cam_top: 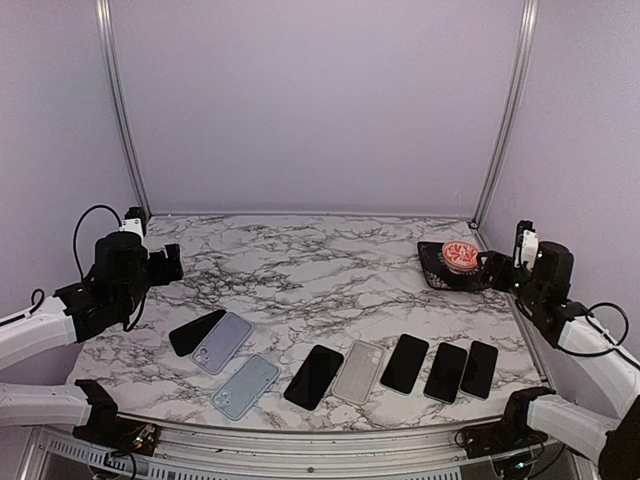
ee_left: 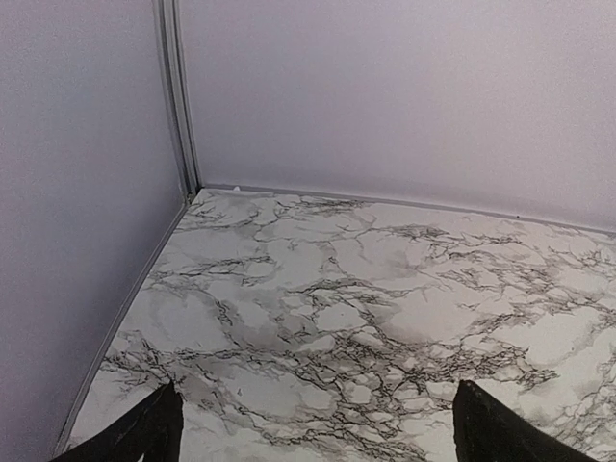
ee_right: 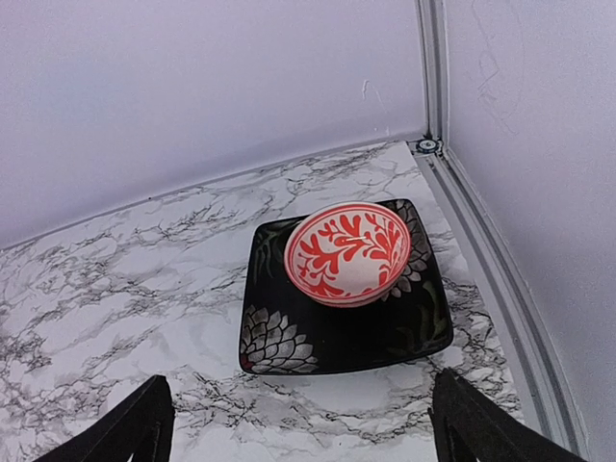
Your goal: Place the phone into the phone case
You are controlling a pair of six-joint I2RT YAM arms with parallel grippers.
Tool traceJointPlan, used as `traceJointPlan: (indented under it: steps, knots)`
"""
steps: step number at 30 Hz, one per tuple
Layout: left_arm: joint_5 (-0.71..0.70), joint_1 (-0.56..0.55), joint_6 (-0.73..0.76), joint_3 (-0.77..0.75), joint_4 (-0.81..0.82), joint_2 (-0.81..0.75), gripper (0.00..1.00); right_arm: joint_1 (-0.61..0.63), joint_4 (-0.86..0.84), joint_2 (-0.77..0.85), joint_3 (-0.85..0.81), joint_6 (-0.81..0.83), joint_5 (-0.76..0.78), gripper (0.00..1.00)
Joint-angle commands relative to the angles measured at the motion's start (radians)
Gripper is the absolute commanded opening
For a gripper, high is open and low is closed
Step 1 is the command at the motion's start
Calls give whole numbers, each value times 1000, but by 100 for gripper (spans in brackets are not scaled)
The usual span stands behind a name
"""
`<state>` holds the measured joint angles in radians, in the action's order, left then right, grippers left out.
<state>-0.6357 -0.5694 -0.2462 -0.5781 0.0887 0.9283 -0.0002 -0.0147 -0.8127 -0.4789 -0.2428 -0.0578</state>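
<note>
Several phones and cases lie in a row along the near part of the marble table (cam_top: pixel 300 275). At the left a black phone (cam_top: pixel 195 331) lies beside a lilac case (cam_top: pixel 222 342) and a pale blue case (cam_top: pixel 246 385). Further right are a black phone (cam_top: pixel 314 376), a grey case (cam_top: pixel 359 371) and three dark phones (cam_top: pixel 404 363) (cam_top: pixel 446 372) (cam_top: pixel 479 368). My left gripper (cam_top: pixel 172 263) is open and empty above the table's left edge, fingers (ee_left: pixel 144 433) wide apart. My right gripper (cam_top: pixel 487 270) is open and empty at the right edge, fingertips (ee_right: pixel 140 428) apart.
A black square plate (cam_top: pixel 435 275) with a red-and-white bowl (cam_top: pixel 461 255) on it stands at the back right, just in front of the right gripper; the right wrist view shows the plate (ee_right: pixel 318 337) and the bowl (ee_right: pixel 346 252). Lilac walls and metal posts enclose the table.
</note>
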Motion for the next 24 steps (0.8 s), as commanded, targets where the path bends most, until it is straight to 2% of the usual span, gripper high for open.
traceJointPlan:
  steps: [1,2,7,11,14,17,19,21,24]
  knots:
    - [-48,0,-24,3,-46,-18,99,-3,-60,24,-13,-20,4,96]
    - [-56,1,-26,-2,-47,-18,99,-3,-59,29,-16,-35,23,98]
    - [-82,0,-134,-18,-24,-33,99,-3,-86,114,-2,-94,53,99]
    - [127,0,24,6,60,-77,99,-3,-184,191,52,-106,12,99]
    - [239,0,102,3,87,-89,99,-2,-253,183,26,-61,-195,99]
    - [274,-1,92,-114,-96,3,99,-2,-293,83,-50,-73,-442,99]
    - [321,-1,48,-203,-242,94,99,50,-277,-12,-122,-68,-537,96]
    - [376,-7,-14,-258,-332,174,99,142,-219,-95,-192,-2,-532,90]
    - [442,-42,-89,-252,-359,252,94,328,-95,-199,-293,130,-395,88]
